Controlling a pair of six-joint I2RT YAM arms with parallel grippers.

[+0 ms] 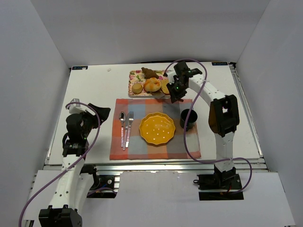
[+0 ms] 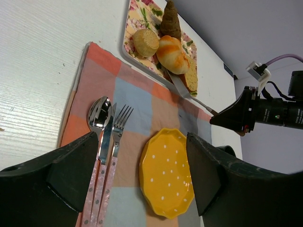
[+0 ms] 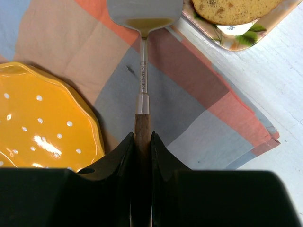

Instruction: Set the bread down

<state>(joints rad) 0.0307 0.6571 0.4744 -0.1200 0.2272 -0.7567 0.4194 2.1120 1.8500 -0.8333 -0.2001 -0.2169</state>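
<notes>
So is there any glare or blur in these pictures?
Top view: even, soft light, no harsh shadows. Left wrist: the spoon mirrors the light, and the left fingers loom dark and wide up close. Right wrist: a bright glare patch sits on the plate.

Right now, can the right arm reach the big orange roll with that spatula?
Probably yes: its pincer grips the spatula, whose blade sits at the tray edge near the roll, with nothing between.
</notes>
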